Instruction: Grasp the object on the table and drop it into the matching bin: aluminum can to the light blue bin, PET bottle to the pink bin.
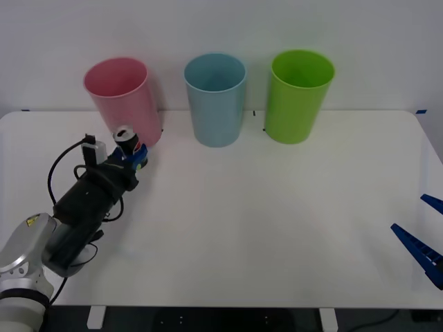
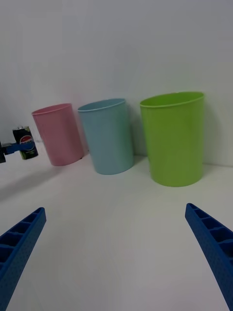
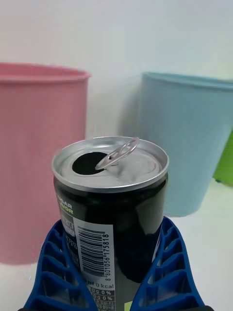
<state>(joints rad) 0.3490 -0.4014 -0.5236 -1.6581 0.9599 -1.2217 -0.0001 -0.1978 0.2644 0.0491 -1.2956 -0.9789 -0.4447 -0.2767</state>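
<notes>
While the left arm reaches across the near-left part of the table (image 1: 277, 228), its gripper (image 1: 135, 160) pinches the can (image 1: 127, 140) just in front of the pink bin (image 1: 119, 97). From the front, the can stands upright between the blue fingers, its silver top facing up, in front of the pink bin with a gap between them; whether it rests on the table or is lifted clear cannot be told there. Seen from the right wrist camera, the can (image 2: 25, 142) appears raised off the white surface, with a red-blue mark and a yellow-green patch on its black side, beside the pink bin (image 2: 58, 133). On the left wrist camera the can (image 3: 110, 218) is held around its lower body by the ribbed fingers (image 3: 53, 272), one on each side; its tab is bent up over the opened mouth and a barcode label shows on its side. Behind it stand the pink bin (image 3: 39, 160) and the blue bin (image 3: 189, 141).

Farther right in the front view, the blue bin (image 1: 215, 98) stands in the middle of the row, then the green bin (image 1: 299, 95), all three near the table's far edge. At the near-right edge, the right gripper (image 1: 423, 232) hangs with its fingers spread apart, holding nothing.
</notes>
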